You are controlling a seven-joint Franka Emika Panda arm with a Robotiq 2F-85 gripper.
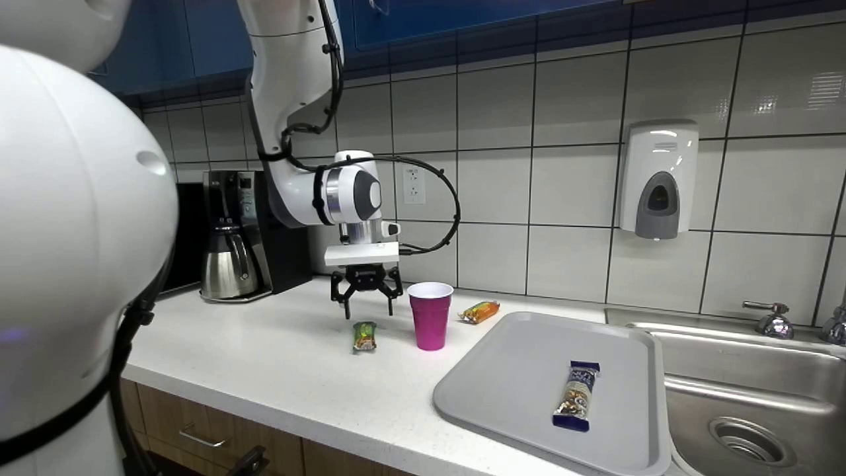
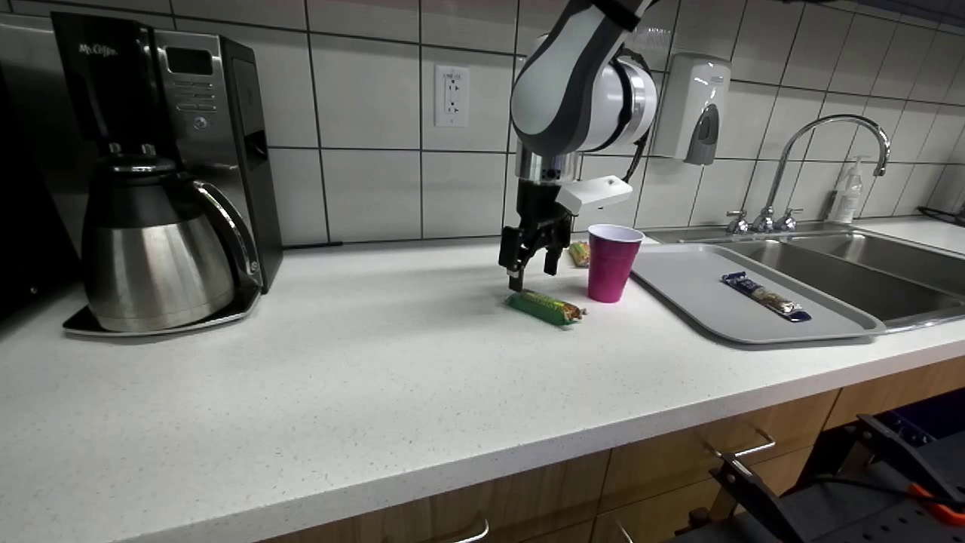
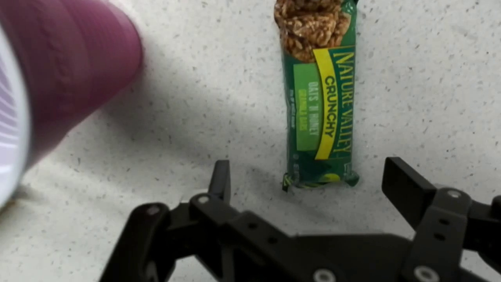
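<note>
wrist view: tool (image 3: 307,172) spread, empty; green bar (image 3: 321,105) ungrasped on counter (image 3: 430,98), upper centre-right. in an exterior view, blue bar (image 1: 577,396) already on tray (image 1: 515,377), lower right.

In an exterior view, the camera, close beside the arm (image 1: 76,251), faces the wall (image 1: 496,178), sink (image 1: 707,363) near right. In an exterior view, it looks obliquely across the table (image 2: 301,392), coffee maker (image 2: 207,128) near left. Both share cup (image 2: 613,268) and tray (image 2: 697,283). Wrist view: close above the green bar (image 3: 321,113), facing down.
</note>
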